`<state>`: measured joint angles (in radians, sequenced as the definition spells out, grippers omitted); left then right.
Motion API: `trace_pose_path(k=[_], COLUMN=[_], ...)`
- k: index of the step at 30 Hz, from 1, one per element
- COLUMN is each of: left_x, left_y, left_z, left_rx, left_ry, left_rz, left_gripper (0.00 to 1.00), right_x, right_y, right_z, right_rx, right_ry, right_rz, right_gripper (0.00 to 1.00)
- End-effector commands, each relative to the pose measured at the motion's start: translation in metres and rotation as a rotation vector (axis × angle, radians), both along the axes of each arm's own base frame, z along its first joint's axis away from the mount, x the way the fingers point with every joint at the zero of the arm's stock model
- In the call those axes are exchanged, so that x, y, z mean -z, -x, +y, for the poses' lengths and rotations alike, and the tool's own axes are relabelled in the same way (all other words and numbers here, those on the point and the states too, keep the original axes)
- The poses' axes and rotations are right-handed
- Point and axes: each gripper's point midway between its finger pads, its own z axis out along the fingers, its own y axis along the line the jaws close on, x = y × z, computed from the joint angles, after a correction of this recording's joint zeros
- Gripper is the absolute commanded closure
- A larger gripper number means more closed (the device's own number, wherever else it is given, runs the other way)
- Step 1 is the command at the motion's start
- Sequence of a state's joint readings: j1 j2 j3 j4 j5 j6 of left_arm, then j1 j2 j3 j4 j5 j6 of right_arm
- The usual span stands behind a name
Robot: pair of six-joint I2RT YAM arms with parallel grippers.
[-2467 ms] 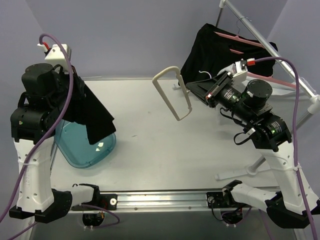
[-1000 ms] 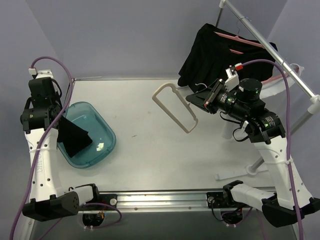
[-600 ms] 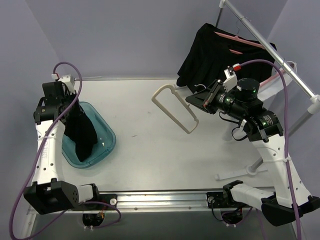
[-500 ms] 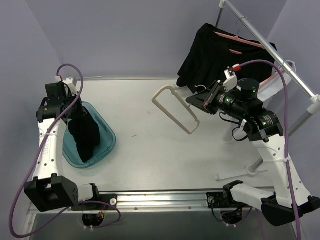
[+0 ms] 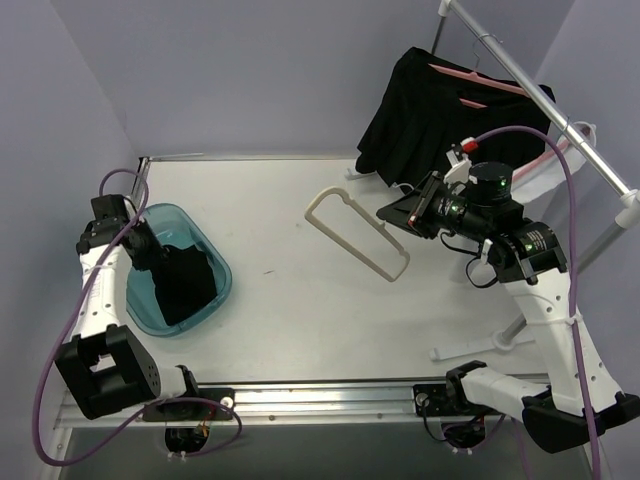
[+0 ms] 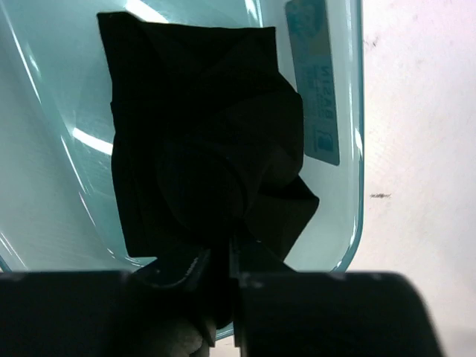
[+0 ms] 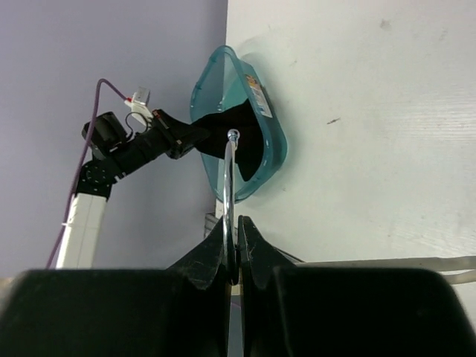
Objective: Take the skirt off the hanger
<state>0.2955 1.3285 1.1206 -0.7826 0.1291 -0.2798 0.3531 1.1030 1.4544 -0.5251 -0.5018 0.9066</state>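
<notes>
One black fabric skirt lies crumpled inside the translucent teal plastic tub, covering most of its floor. The tub stands at the left of the white table. The left gripper is over the tub with its fingers close together and skirt cloth draped over the tips. Whether they pinch the cloth cannot be told. Well apart on the right, the right gripper is clamped on the metal hook of a cream plastic hanger, which is held above the table. Another black garment hangs on the rail behind.
</notes>
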Motion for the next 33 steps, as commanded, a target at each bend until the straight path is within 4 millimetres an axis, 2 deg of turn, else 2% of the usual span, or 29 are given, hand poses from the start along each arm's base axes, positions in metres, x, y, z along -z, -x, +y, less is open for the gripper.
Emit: trace_pose_path(k=[1, 2, 4, 5, 6, 8, 10, 11, 12, 15, 16, 18, 19, 20, 22, 23, 24, 27, 28, 29, 32, 33], left_x=[-0.006, -0.013, -0.024, -0.035, -0.042, -0.053, -0.076, -0.088, -0.109, -0.152, -0.179, -0.215, -0.244, -0.256, -0.294, -0.312, -0.328, -0.35, -0.353, -0.349, -0.344, -0.333], left_y=[-0.009, -0.009, -0.011, -0.009, -0.01, -0.012, -0.017, -0.019, -0.023, -0.034, -0.039, -0.046, -0.047, -0.046, -0.034, -0.021, -0.011, 0.041, 0.054, 0.077, 0.117, 0.123], left_z=[0.009, 0.008, 0.006, 0.005, 0.005, -0.003, -0.015, -0.019, -0.023, -0.052, -0.072, -0.107, -0.124, -0.156, -0.199, -0.226, -0.241, -0.282, -0.288, -0.293, -0.301, -0.304], left_rx=[-0.106, -0.137, -0.169, -0.209, -0.225, -0.217, -0.184, -0.178, -0.169, -0.081, -0.014, 0.115, 0.191, 0.302, 0.513, 0.636, 0.722, 1.0, 1.058, 1.138, 1.263, 1.287], left_ry=[0.047, 0.061, 0.08, 0.092, 0.098, 0.13, 0.123, 0.125, 0.12, 0.157, 0.183, 0.267, 0.296, 0.345, 0.432, 0.466, 0.487, 0.567, 0.583, 0.608, 0.642, 0.662], left_rz=[-0.045, -0.069, -0.11, -0.142, -0.162, -0.181, -0.218, -0.249, -0.293, -0.413, -0.481, -0.579, -0.649, -0.671, -0.765, -0.805, -0.858, -0.937, -0.954, -0.958, -0.959, -0.925], left_gripper=[0.82, 0.69, 0.56, 0.32, 0.28, 0.29, 0.29, 0.3, 0.3, 0.3, 0.31, 0.33, 0.33, 0.34, 0.35, 0.35, 0.35, 0.35, 0.35, 0.32, 0.3, 0.3], right_x=[0.005, 0.01, 0.013, 0.019, 0.02, 0.022, 0.027, 0.029, 0.032, 0.041, 0.042, 0.048, 0.05, 0.053, 0.058, 0.059, 0.059, 0.064, 0.066, 0.067, 0.072, 0.073], right_y=[0.006, 0.008, 0.008, 0.009, 0.01, 0.012, 0.012, 0.012, 0.012, 0.011, 0.011, 0.011, 0.011, 0.011, 0.012, 0.011, 0.012, 0.014, 0.015, 0.016, 0.02, 0.021], right_z=[-0.01, -0.013, -0.017, -0.019, -0.021, -0.023, -0.023, -0.022, -0.021, -0.021, -0.022, -0.023, -0.024, -0.025, -0.027, -0.027, -0.026, -0.026, -0.026, -0.026, -0.025, -0.024], right_rx=[0.014, 0.01, 0.015, 0.011, 0.011, 0.008, -0.003, -0.015, -0.025, -0.043, -0.045, -0.045, -0.051, -0.054, -0.068, -0.074, -0.082, -0.102, -0.108, -0.114, -0.138, -0.142], right_ry=[0.056, 0.083, 0.116, 0.146, 0.157, 0.176, 0.192, 0.194, 0.203, 0.227, 0.234, 0.253, 0.268, 0.279, 0.303, 0.311, 0.314, 0.326, 0.327, 0.327, 0.329, 0.331], right_rz=[-0.018, -0.013, -0.01, -0.001, -0.002, 0.002, 0.008, 0.012, 0.013, 0.021, 0.02, 0.026, 0.025, 0.031, 0.032, 0.034, 0.03, 0.033, 0.038, 0.039, 0.048, 0.048], right_gripper=[1.0, 1.0, 1.0, 1.0, 1.0, 1.0, 1.0, 1.0, 1.0, 1.0, 1.0, 1.0, 1.0, 1.0, 1.0, 1.0, 1.0, 1.0, 1.0, 1.0, 1.0, 1.0])
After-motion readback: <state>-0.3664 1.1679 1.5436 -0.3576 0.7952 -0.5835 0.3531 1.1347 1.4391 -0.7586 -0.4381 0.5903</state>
